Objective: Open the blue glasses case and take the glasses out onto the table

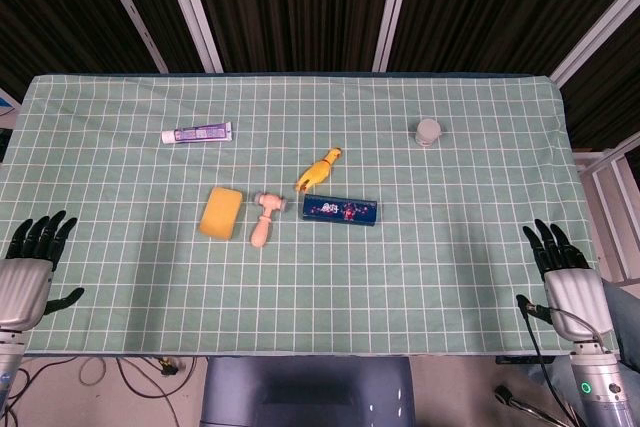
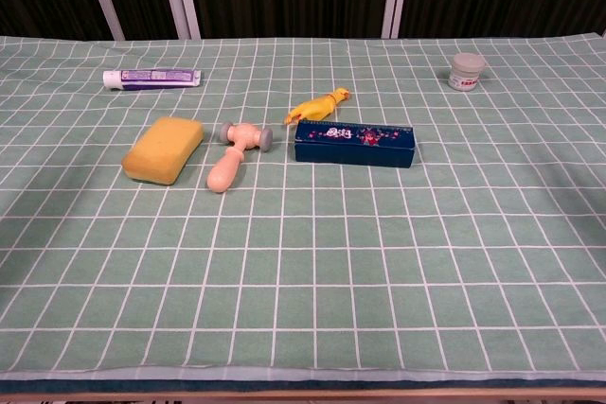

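a table (image 1: 470, 277) covered in a green cloth with a white grid fills both views, with dark slatted panels and pale posts behind it.

the left hand (image 1: 35, 247) sits at the near left edge of the table, fingers spread and pointing away from the robot, holding nothing. the right hand (image 1: 560, 257) mirrors it at the near right edge, fingers likewise apart and empty. neither hand shows in the chest view.

the blue glasses case (image 1: 340, 211) lies closed near the middle of the table, well apart from both hands and further from the robot than either. its long axis runs left to right across the table, tilted only slightly. it sits a little to the right of centre, so the right hand looks somewhat nearer, though not by much; both would have to reach forward and inward.

just behind the case's left end lies a yellow rubber chicken (image 1: 320, 169), close to it but whether touching i cannot tell. to the left are a small pink toy hammer and a yellow sponge (image 1: 221, 212). further back lie a toothpaste tube (image 1: 197, 133) on the left and a small white jar (image 1: 430, 131) on the right.

the case is not yet opened.
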Tool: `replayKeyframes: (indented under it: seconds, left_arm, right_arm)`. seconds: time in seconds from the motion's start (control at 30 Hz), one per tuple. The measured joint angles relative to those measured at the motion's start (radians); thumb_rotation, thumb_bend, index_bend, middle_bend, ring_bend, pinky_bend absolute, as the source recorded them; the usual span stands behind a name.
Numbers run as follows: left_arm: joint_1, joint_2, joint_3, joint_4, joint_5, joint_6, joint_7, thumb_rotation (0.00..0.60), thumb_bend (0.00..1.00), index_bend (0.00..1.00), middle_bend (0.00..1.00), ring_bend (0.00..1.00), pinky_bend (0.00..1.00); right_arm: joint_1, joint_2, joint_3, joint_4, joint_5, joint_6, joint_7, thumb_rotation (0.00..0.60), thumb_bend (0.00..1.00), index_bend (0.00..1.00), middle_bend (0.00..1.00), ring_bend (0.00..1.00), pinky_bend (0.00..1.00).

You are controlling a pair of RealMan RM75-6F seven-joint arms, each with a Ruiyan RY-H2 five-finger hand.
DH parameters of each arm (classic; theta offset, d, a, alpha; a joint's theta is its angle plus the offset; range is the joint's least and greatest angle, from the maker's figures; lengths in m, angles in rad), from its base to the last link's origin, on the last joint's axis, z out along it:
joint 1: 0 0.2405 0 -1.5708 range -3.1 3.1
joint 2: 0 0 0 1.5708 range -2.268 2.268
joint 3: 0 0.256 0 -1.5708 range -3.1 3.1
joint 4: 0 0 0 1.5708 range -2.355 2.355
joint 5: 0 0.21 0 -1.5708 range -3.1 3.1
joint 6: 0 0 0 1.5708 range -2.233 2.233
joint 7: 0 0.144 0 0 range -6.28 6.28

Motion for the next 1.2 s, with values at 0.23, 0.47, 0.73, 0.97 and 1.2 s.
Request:
replayKeyframes:
  seconds: [0.23, 0.47, 0.73, 0.97, 1.2]
  left_arm:
    - [0.002, 0.001, 0.001, -0.001, 0.006, 0.005, -0.005, 0.6, 0.0, 0.0, 0.0, 0.0, 0.0]
    - [0.002, 0.001, 0.0, 0.006, 0.002, 0.0, -0.013, 0.6, 0.0, 0.0, 0.0, 0.0, 0.0]
    - [-0.002, 0.009, -0.004, 0.0, -0.007, -0.012, -0.024, 0.6, 0.0, 0.0, 0.0, 0.0, 0.0]
    - [-0.003, 0.009, -0.001, -0.004, -0.006, -0.016, -0.004, 0.6, 0.0, 0.0, 0.0, 0.0, 0.0]
    - [-0.003, 0.012, -0.002, -0.006, -0.007, -0.016, 0.0, 0.6, 0.0, 0.0, 0.0, 0.0, 0.0]
  right_arm:
    - [-0.001, 0.002, 0.001, -0.008, 0.005, -0.003, -0.002, 0.6, 0.02, 0.0, 0.0, 0.0, 0.26]
    - [0.004, 0.001, 0.004, -0.031, 0.02, -0.02, -0.015, 0.6, 0.02, 0.0, 0.0, 0.0, 0.26]
    - [0.025, 0.01, 0.008, -0.097, 0.059, -0.082, -0.075, 0.6, 0.03, 0.0, 0.0, 0.0, 0.26]
    - [0.096, 0.018, 0.044, -0.219, 0.169, -0.205, -0.217, 0.6, 0.05, 0.0, 0.0, 0.0, 0.26]
    - [0.225, -0.006, 0.125, -0.353, 0.359, -0.313, -0.417, 0.6, 0.08, 0.0, 0.0, 0.0, 0.26]
